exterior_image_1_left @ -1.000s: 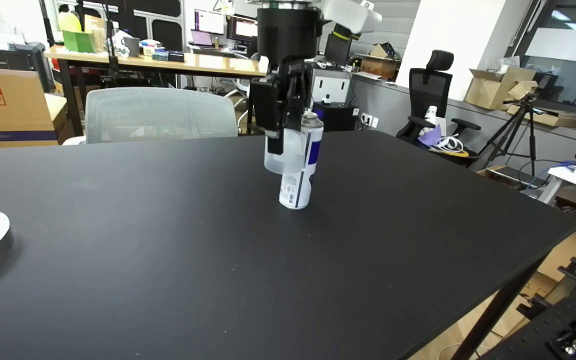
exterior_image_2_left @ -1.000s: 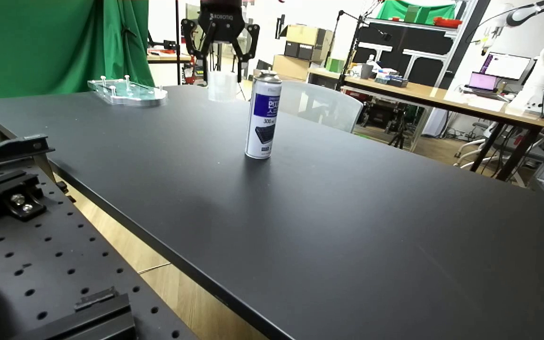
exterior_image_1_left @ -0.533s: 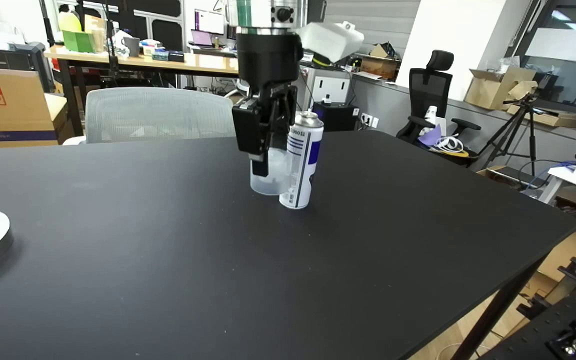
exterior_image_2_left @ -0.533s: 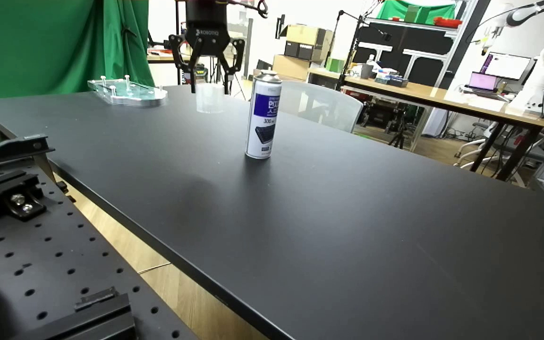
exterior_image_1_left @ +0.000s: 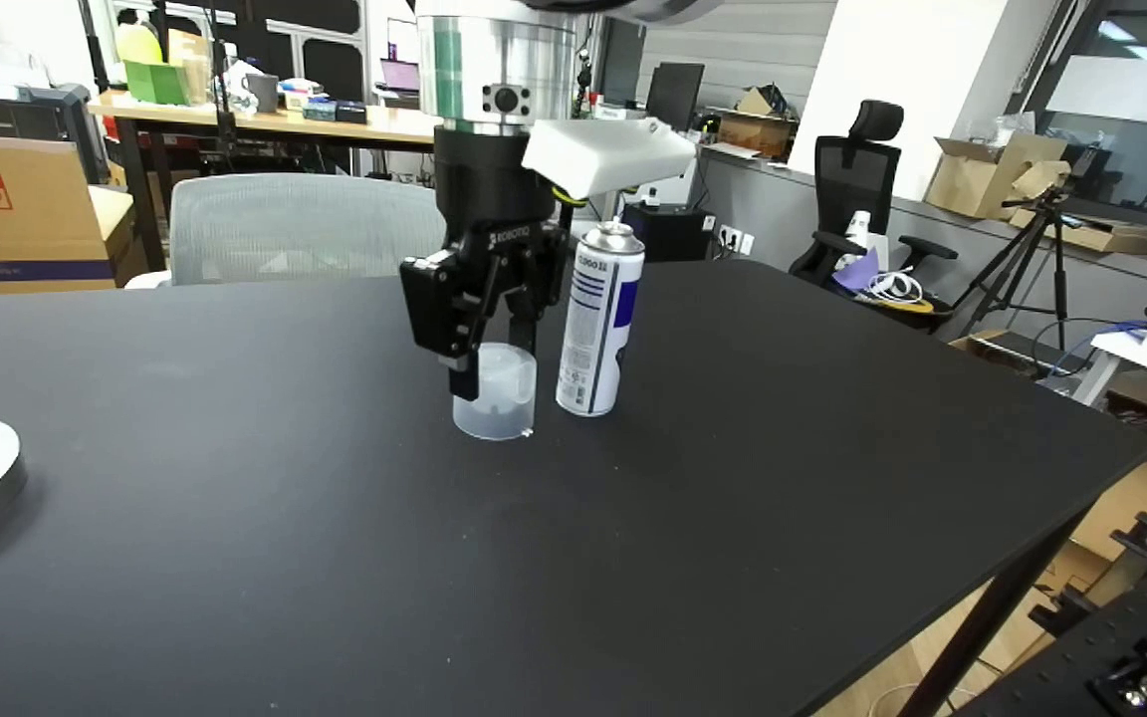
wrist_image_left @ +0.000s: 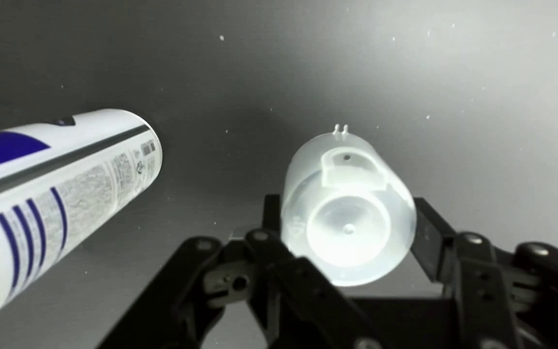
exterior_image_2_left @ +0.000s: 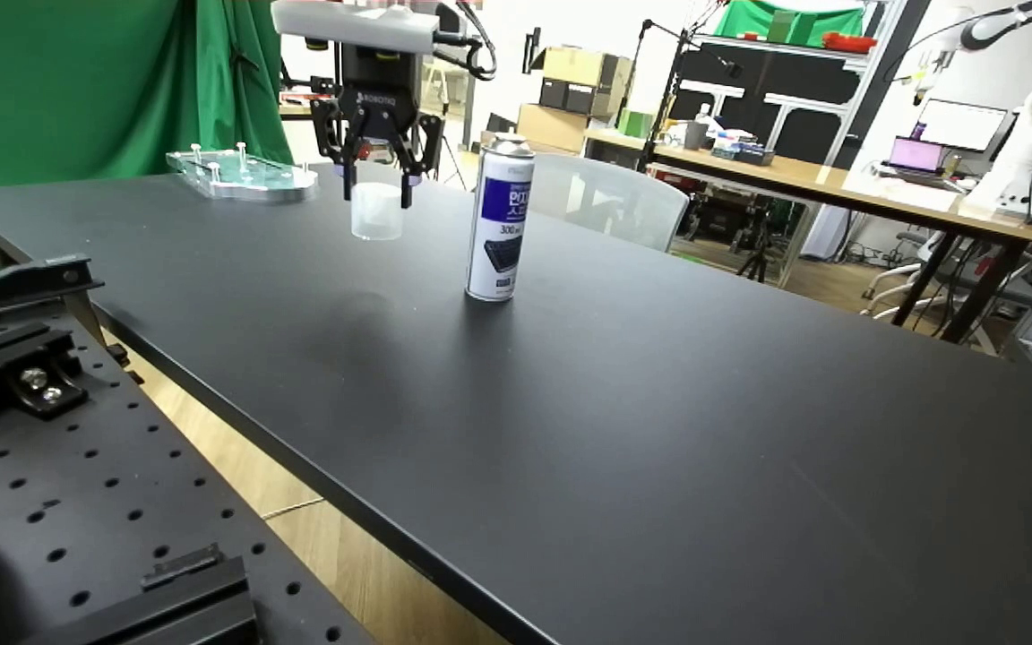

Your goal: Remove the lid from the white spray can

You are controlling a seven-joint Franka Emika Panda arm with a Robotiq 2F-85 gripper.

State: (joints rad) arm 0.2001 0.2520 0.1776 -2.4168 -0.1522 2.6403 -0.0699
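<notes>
The removal looks done: the white spray can (exterior_image_1_left: pixel 598 324) stands uncapped on the bench (exterior_image_1_left: pixel 335 498), the lid (wrist_image_left: pixel 349 232) apart from it, clamped in the hand (exterior_image_2_left: pixel 377 196), with release seemingly left, plus any lowering, since I cannot tell whether the lid touches down.

matte black tabletop (exterior_image_1_left: pixel 354 558) across my feeds, pale mesh-backed chair (exterior_image_1_left: pixel 305 229) I see beyond its edge, cardboard box (exterior_image_1_left: pixel 16 234) with red print, black office chair (exterior_image_1_left: pixel 857 174) near a tripod (exterior_image_1_left: pixel 1046 207), green curtain (exterior_image_2_left: pixel 77 98) hanging in folds in an exterior view
</notes>
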